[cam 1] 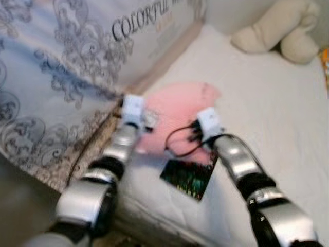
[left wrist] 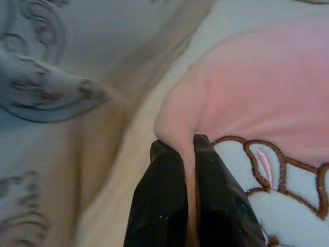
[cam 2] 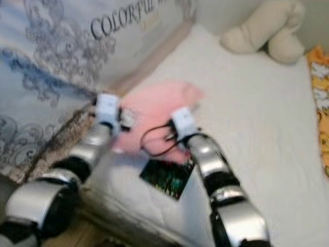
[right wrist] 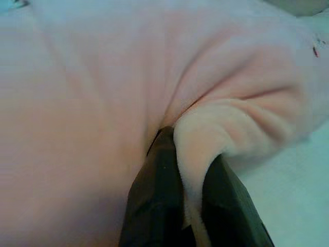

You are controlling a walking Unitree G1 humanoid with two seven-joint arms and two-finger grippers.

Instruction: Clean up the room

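A pink fleece pillow [cam 1: 177, 105] with a white embroidered patch [left wrist: 288, 180] lies on the white bed [cam 1: 267, 118]. My left gripper [left wrist: 185, 146] is shut on its near-left edge, a fold of pink cloth pinched between the black fingers [left wrist: 162, 195]. My right gripper [right wrist: 187, 146] is shut on a bunched fold of the same pillow [right wrist: 154, 77] at its near-right side. In the head views both wrists, left [cam 1: 132, 110] and right [cam 1: 209, 122], rest on the pillow.
A grey patterned fabric cover with lettering stands along the bed's left side. A cream plush toy [cam 1: 280, 28] sits at the far right. A dark shiny card [cam 1: 187, 177] lies near the bed's front edge. An orange patterned cloth [cam 2: 320, 98] lies at the right edge.
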